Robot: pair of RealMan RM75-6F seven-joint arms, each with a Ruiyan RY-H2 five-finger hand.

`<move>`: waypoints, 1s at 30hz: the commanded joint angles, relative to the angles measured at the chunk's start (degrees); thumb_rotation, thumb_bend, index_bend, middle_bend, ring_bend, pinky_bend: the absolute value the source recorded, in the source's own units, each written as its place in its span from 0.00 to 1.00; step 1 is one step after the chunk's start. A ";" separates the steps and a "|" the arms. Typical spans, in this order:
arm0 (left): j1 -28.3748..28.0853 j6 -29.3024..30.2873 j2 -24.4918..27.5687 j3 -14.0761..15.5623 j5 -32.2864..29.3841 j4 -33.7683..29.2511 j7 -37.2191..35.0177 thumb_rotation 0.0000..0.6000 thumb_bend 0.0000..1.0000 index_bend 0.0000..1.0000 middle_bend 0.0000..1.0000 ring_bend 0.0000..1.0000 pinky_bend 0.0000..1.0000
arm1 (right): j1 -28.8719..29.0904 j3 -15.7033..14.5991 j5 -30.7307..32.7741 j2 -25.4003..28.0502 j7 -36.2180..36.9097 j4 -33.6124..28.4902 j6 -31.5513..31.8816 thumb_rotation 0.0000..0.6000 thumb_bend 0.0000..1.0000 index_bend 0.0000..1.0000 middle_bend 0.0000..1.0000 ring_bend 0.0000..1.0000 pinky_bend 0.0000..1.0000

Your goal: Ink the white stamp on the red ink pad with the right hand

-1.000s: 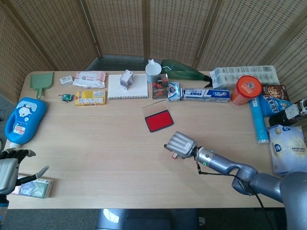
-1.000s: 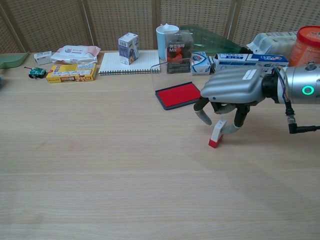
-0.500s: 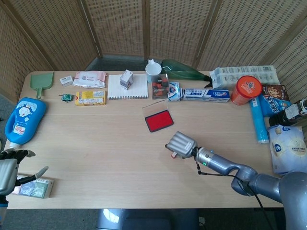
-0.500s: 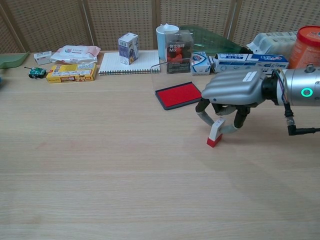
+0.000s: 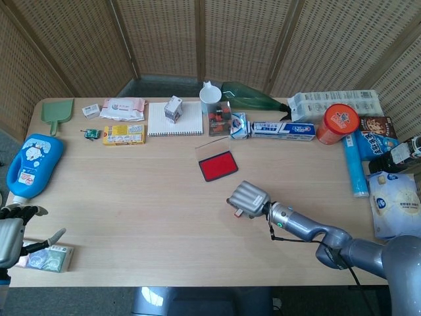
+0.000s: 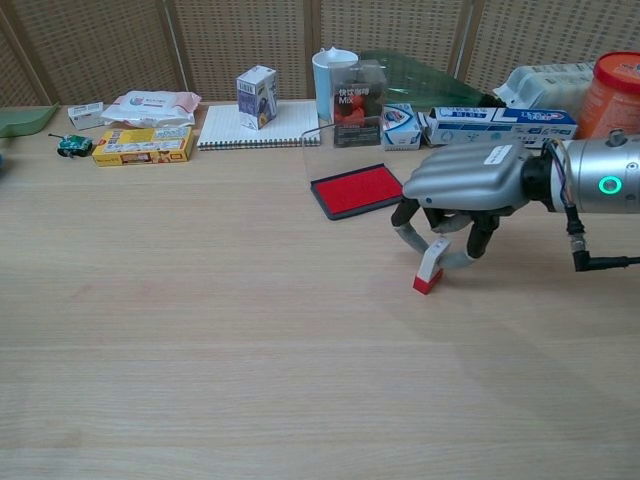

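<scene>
The red ink pad (image 5: 218, 164) (image 6: 356, 190) lies open at mid-table, its clear lid tipped up behind it. The white stamp (image 6: 431, 264) with a red base leans tilted, its base at the tabletop, to the right of and nearer than the pad. My right hand (image 5: 248, 198) (image 6: 466, 184) hovers palm-down over it, curled fingers pinching the stamp's upper end. In the head view the stamp is almost wholly hidden under this hand. My left hand (image 5: 10, 232) sits at the table's near left corner, fingers apart, holding nothing.
A notebook (image 5: 175, 119), small carton (image 6: 257, 96), white cup (image 6: 333, 68), toothpaste box (image 5: 283, 130) and orange canister (image 5: 337, 123) line the far side. A blue bottle (image 5: 31, 164) lies far left. A small packet (image 5: 47, 258) rests by my left hand.
My right hand has shifted slightly left with the stamp pinched in its fingers. The left hand has not moved.
</scene>
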 commanded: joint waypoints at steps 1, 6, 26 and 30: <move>-0.04 -0.06 -0.03 -0.02 -0.05 0.03 0.03 0.31 0.12 0.37 0.40 0.31 0.18 | -0.06 0.27 0.62 0.07 0.53 -0.37 -0.04 1.00 0.42 0.63 1.00 1.00 1.00; -0.18 -0.20 -0.10 -0.05 -0.06 0.00 0.20 0.32 0.12 0.37 0.40 0.31 0.18 | -0.14 1.22 2.24 0.56 1.12 -1.38 -0.18 1.00 0.43 0.66 1.00 1.00 1.00; -1.05 -0.85 -0.86 -0.09 0.57 -0.14 1.12 0.32 0.12 0.37 0.40 0.31 0.18 | 3.52 10.97 14.77 3.44 0.24 -5.74 -5.43 1.00 0.45 0.68 1.00 1.00 1.00; -0.85 -0.84 -1.03 0.09 0.30 0.30 0.86 0.31 0.12 0.37 0.40 0.31 0.18 | 5.12 12.65 18.05 1.64 -1.27 -3.52 -7.84 1.00 0.45 0.68 1.00 1.00 1.00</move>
